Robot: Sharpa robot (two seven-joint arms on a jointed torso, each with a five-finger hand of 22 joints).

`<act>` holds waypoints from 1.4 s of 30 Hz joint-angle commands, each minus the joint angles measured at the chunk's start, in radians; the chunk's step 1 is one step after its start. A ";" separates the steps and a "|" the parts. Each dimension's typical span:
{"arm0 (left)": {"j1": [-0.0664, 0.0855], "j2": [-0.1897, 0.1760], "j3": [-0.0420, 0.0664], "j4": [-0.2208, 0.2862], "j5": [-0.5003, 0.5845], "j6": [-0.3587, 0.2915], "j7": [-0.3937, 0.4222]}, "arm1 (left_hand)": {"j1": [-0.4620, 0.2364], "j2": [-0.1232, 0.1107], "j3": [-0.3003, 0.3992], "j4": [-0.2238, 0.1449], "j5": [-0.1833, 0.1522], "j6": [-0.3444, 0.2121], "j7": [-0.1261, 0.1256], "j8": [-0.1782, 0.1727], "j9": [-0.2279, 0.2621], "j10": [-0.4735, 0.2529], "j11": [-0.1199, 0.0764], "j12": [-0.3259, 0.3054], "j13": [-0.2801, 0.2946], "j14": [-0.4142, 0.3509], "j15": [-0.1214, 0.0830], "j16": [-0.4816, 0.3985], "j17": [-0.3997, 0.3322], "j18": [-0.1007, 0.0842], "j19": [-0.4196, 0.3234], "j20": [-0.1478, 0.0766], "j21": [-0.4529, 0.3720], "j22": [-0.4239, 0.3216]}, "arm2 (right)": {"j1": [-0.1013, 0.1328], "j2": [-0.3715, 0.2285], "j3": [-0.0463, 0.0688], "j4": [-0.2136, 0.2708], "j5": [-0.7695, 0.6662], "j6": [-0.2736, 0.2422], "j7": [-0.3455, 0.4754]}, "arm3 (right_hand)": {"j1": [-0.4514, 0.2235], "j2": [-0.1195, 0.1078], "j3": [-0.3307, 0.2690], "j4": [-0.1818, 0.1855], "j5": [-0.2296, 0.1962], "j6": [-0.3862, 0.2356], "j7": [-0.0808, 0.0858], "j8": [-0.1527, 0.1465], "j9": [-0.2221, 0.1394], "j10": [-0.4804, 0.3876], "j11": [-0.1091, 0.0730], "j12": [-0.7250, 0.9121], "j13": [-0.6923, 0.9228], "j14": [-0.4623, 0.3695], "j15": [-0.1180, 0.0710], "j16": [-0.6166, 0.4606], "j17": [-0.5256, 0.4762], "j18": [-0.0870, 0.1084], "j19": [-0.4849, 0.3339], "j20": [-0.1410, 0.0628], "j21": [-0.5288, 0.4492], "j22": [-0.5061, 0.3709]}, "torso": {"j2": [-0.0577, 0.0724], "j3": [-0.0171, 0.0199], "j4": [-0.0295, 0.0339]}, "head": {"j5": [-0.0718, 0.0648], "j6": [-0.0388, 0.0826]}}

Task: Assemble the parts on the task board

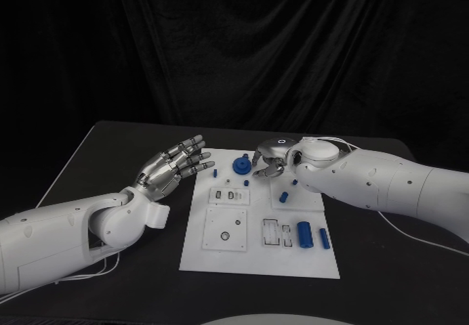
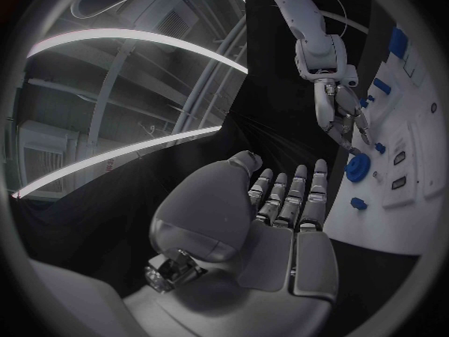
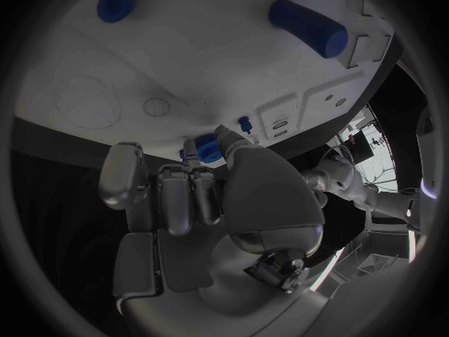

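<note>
My left hand (image 1: 176, 164) hangs above the black table (image 1: 108, 156) just off the left edge of the task board (image 1: 259, 261), palm turned toward the board, fingers straight and slightly apart, with nothing in it; my left wrist view shows the same flat, empty palm (image 2: 280, 225). Just past its fingertips, near the far left corner of the board, sits a round blue gear-like part (image 1: 238, 164), with a small blue peg (image 1: 215, 172) beside it. Farther across, my right hand (image 1: 274, 162) reaches down over the far end of the board, fingers curled in. In my right wrist view the round blue gear-like part (image 3: 208, 151) sits just past my fingertips (image 3: 191, 148), and it lies on the board, not pinched between thumb and finger. Beyond that hand toward my body, other blue parts lie on the board: a short piece (image 1: 283, 197), a large cylinder (image 1: 305, 234) next to a set of rectangular slots, and a slimmer pin (image 1: 323, 237) beside the cylinder.
</note>
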 commanded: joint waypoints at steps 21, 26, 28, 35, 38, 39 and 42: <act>-0.001 -0.001 0.001 0.001 -0.002 0.013 0.007 | -0.011 0.002 0.012 -0.001 -0.006 -0.002 0.006 0.004 0.001 -0.005 0.000 0.005 0.000 0.000 0.004 0.006 0.001 -0.008 0.000 0.005 0.004 0.002 | -0.008 0.004 0.001 0.007 -0.003 -0.004 0.018 | 0.031 0.022 -0.015 -0.029 0.010 0.117 -0.007 0.059 0.034 -0.001 -0.008 -0.004 0.161 0.054 0.004 -0.010 0.194 0.022 -0.008 -0.004 -0.020 0.109 | 0.001 -0.0018 0.0005 | 0.004 -0.001; -0.001 0.000 0.001 0.000 -0.002 0.013 0.006 | -0.011 0.002 0.012 -0.001 -0.006 -0.002 0.006 0.004 0.001 -0.005 0.000 0.005 0.000 0.000 0.004 0.006 0.001 -0.008 0.000 0.005 0.004 0.002 | -0.008 0.002 0.001 0.014 -0.003 -0.023 0.042 | 0.061 0.040 -0.048 -0.069 0.016 0.103 -0.031 0.191 0.199 0.016 -0.028 0.004 0.174 0.061 -0.013 -0.003 0.202 0.018 0.009 -0.020 -0.013 0.124 | 0.000 -0.0007 0.0001 | 0.004 -0.004; -0.001 0.001 0.001 0.000 -0.002 0.014 0.006 | -0.011 0.002 0.012 -0.001 -0.006 -0.002 0.006 0.004 0.001 -0.005 0.000 0.005 0.000 0.000 0.004 0.006 0.001 -0.008 0.000 0.005 0.004 0.002 | -0.008 0.001 0.001 0.016 -0.003 -0.026 0.047 | 0.065 0.045 -0.055 -0.073 0.017 0.080 -0.034 0.224 0.247 0.018 -0.030 0.004 0.175 0.061 -0.013 -0.003 0.202 0.018 0.011 -0.022 -0.015 0.128 | 0.000 -0.0004 0.0000 | 0.004 -0.004; -0.002 0.001 0.001 0.000 -0.002 0.014 0.005 | -0.011 0.002 0.012 -0.001 -0.006 -0.002 0.006 0.004 0.001 -0.005 0.000 0.005 0.000 0.000 0.004 0.006 0.001 -0.008 0.000 0.005 0.004 0.002 | -0.008 -0.003 0.001 0.025 -0.003 -0.031 0.057 | 0.068 0.050 -0.061 -0.074 0.017 0.065 -0.035 0.267 0.305 0.018 -0.030 0.005 0.176 0.060 -0.016 -0.005 0.201 0.017 0.013 -0.022 -0.020 0.132 | 0.001 -0.0001 0.0000 | 0.005 -0.004; -0.002 0.000 0.001 0.000 -0.002 0.014 0.005 | -0.011 0.002 0.012 -0.001 -0.006 -0.002 0.006 0.004 0.001 -0.005 0.000 0.005 0.000 0.000 0.004 0.006 0.001 -0.008 0.000 0.005 0.004 0.002 | -0.008 -0.004 0.001 0.027 -0.003 -0.038 0.060 | 0.073 0.051 -0.060 -0.077 0.017 0.059 -0.036 0.274 0.316 0.019 -0.031 0.005 0.176 0.060 -0.016 -0.006 0.200 0.017 0.013 -0.023 -0.021 0.133 | 0.001 0.0001 0.0002 | 0.006 -0.004; -0.002 0.001 0.001 0.000 -0.002 0.014 0.005 | -0.011 0.002 0.012 -0.001 -0.006 -0.002 0.006 0.004 0.001 -0.005 0.000 0.005 0.000 0.000 0.004 0.006 0.001 -0.008 0.000 0.005 0.004 0.002 | -0.008 -0.004 0.001 0.027 -0.003 -0.041 0.061 | 0.079 0.052 -0.058 -0.081 0.018 0.052 -0.037 0.276 0.322 0.019 -0.032 0.005 0.176 0.060 -0.016 -0.007 0.200 0.018 0.013 -0.023 -0.022 0.133 | 0.001 -0.0002 0.0007 | 0.005 -0.004; -0.002 0.001 0.001 -0.001 -0.002 0.014 0.004 | -0.011 0.002 0.012 -0.001 -0.006 -0.002 0.006 0.004 0.001 -0.005 0.000 0.005 0.000 0.000 0.004 0.006 0.001 -0.008 0.000 0.005 0.004 0.002 | -0.008 -0.006 0.001 0.028 -0.003 -0.050 0.060 | 0.094 0.056 -0.053 -0.089 0.019 0.024 -0.037 0.278 0.336 0.018 -0.032 0.004 0.176 0.060 -0.017 -0.007 0.200 0.018 0.014 -0.024 -0.023 0.135 | 0.001 -0.0004 0.0000 | 0.007 -0.002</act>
